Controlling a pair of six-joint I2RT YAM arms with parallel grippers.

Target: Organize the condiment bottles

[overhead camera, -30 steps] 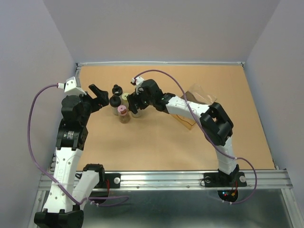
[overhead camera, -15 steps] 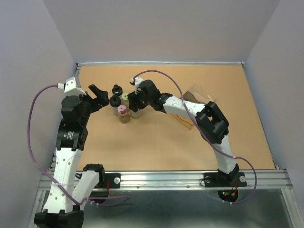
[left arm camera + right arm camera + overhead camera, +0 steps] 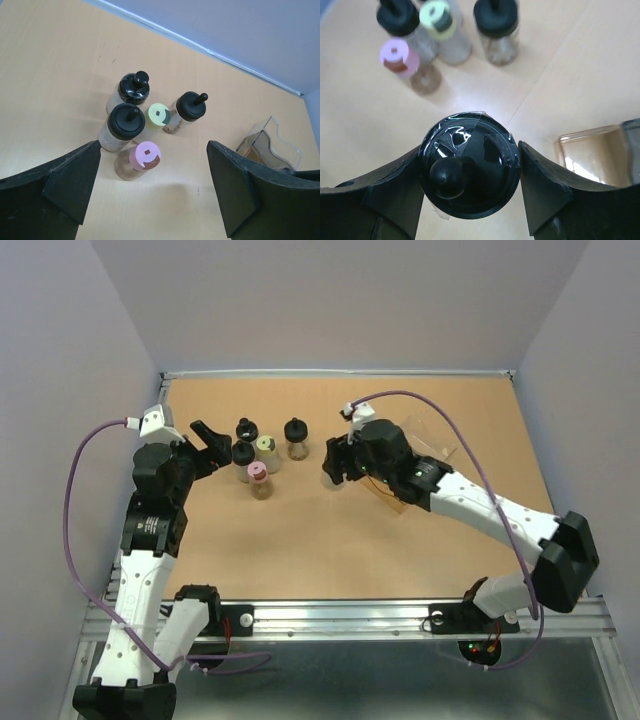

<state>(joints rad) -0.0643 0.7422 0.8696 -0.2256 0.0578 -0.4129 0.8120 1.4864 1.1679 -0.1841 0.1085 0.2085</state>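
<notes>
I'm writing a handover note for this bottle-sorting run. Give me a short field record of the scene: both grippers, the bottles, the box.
left gripper: open, holding nothing, just left of the standing group
right gripper: shut on a black-capped bottle
standing group: pink-capped bottle, yellow-green-capped bottle, three black-capped bottles, all upright
clear box: on the table, right of the group and apart from it
lift state of held bottle: lifted

Left arm [image 3: 150, 530]: upright, wrist bent forward
Left gripper [image 3: 213, 440]: jaws wide apart
Right arm [image 3: 480, 508]: stretched leftward, raised
Right gripper [image 3: 469, 150]: clamped on bottle [image 3: 480, 135]
</notes>
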